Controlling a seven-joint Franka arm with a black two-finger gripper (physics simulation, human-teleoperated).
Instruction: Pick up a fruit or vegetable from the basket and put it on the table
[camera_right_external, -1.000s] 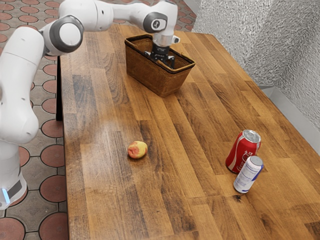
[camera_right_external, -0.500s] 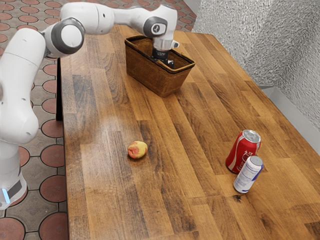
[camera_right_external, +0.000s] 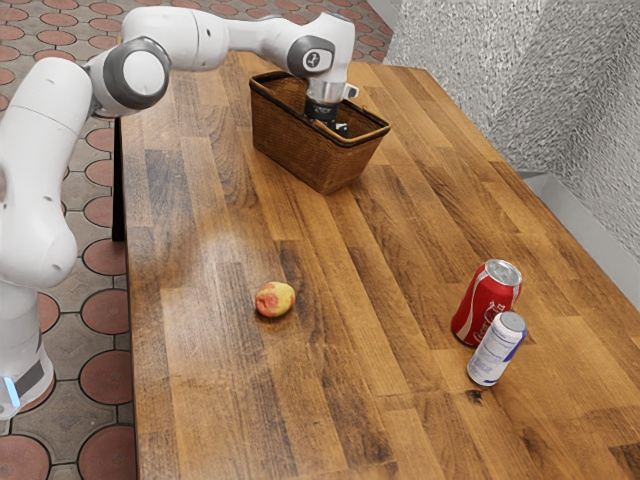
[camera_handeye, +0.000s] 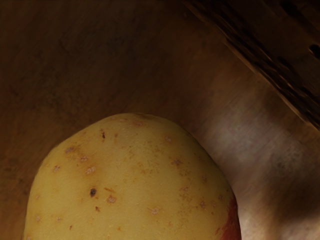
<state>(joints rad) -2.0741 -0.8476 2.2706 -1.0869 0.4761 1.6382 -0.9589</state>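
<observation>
While the gripper (camera_right_external: 322, 110) is being surrounded by the basket (camera_right_external: 300, 150), a potato (camera_handeye: 125, 185) is being shown just beneath it, inside; whether the potato is being grasped cannot be told. Well apart from the gripper, a reddish fruit (camera_right_external: 274, 300) is being supported by the counter (camera_right_external: 340, 400).

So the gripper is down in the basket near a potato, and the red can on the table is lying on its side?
Not quite: the exterior view shows the red can standing upright on the table. The gripper is down in the basket near a potato.
</observation>
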